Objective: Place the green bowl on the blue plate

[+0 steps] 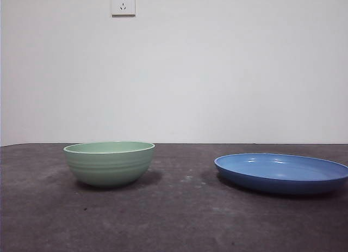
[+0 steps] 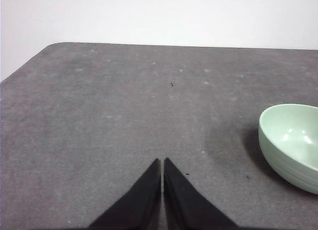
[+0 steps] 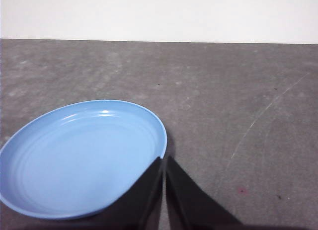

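The pale green bowl stands upright on the dark table at the left of the front view. The glossy blue plate lies apart from it at the right, with nothing on it. Neither arm shows in the front view. In the left wrist view my left gripper is shut and holds nothing; the green bowl sits off to one side of it, partly cut by the frame edge. In the right wrist view my right gripper is shut and bare, hovering beside the rim of the blue plate.
The grey table runs back to a white wall with a power socket high up. A rounded table corner shows in the left wrist view.
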Robot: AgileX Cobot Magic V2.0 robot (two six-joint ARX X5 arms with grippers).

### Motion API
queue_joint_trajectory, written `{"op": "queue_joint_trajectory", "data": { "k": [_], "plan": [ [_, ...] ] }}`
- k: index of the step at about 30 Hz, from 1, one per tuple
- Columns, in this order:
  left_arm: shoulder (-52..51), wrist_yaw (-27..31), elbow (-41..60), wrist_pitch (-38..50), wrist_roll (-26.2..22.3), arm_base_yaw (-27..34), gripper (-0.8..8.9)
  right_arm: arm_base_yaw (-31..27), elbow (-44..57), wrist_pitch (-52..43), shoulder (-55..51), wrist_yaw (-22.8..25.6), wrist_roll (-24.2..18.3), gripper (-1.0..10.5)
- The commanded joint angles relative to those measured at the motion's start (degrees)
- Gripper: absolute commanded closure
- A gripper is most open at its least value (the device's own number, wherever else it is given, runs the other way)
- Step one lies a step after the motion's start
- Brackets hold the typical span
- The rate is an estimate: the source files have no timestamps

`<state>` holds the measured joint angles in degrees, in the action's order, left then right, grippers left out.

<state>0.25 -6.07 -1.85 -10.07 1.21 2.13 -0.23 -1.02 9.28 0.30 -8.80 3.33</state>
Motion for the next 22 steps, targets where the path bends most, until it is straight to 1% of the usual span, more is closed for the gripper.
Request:
{"op": "queue_joint_trajectory", "data": {
  "k": [1,5,8,10,13,16,22],
  "plan": [
    [-0.07,-0.04,1.16,1.14,4.85,0.11,8.04,-0.02,0.35,-0.48,-0.09,-0.55,3.39,9.4],
    [-0.07,-0.04,1.16,1.99,15.61,0.11,8.04,-0.02,0.33,-0.11,-0.09,-0.42,8.26,9.4],
    [-0.07,-0.04,1.16,1.97,19.39,0.11,8.04,-0.02,0.31,-0.09,-0.09,-0.15,10.34,9.4],
    [-0.07,-0.07,1.16,1.95,22.14,0.11,8.04,-0.02,0.31,-0.09,-0.09,-0.26,12.68,9.4],
    [-0.07,-0.07,0.92,1.95,26.16,0.11,8.04,-0.02,0.22,-0.63,-0.09,-2.32,14.45,9.4],
    [-0.07,-0.66,-0.33,1.92,29.11,0.11,8.04,-0.02,-0.44,-0.66,-0.09,-2.84,15.78,9.4],
    [0.48,-3.04,-5.38,0.98,29.92,0.11,8.04,-0.02,-4.96,-0.7,-0.09,-2.78,16.85,9.4]
  ]
}}
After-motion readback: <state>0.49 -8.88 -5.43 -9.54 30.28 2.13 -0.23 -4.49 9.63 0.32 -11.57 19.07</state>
